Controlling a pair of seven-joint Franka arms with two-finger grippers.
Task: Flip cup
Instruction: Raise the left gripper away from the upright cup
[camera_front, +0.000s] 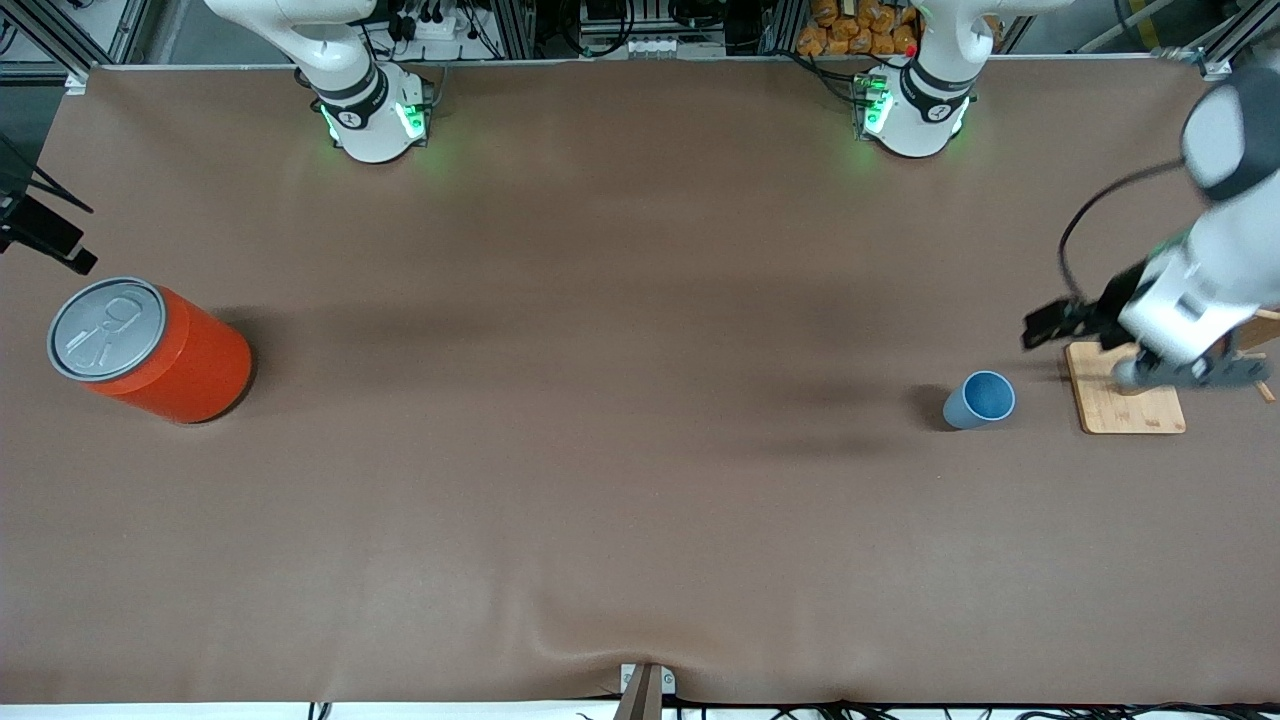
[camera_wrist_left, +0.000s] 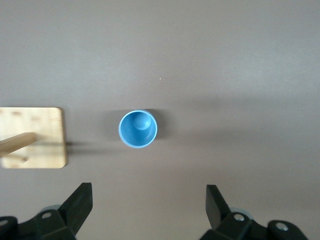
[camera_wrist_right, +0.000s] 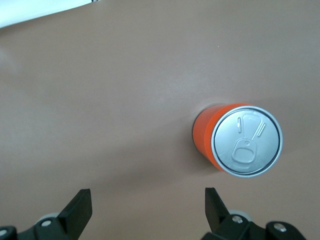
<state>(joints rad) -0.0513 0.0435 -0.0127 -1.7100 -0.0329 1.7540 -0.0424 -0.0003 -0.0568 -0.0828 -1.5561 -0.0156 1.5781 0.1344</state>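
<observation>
Front view: one cup (camera_front: 979, 399) stands mouth-up on the worktop (camera_front: 620, 480) toward the left arm's end, just beside one wooden board (camera_front: 1125, 405); one orange can (camera_front: 150, 350) sits at the right arm's end. Left claw (camera_front: 1190, 372) hangs over the worktop. Left wrist view: left claw (camera_wrist_left: 149, 207) fingers apart, empty; the cup (camera_wrist_left: 138, 129) is untouched. Step judged: approach; next needs centring over the cup, descending, gripping. Right wrist view: right claw (camera_wrist_right: 148, 207) apart, empty, waiting near the can (camera_wrist_right: 237, 145).
</observation>
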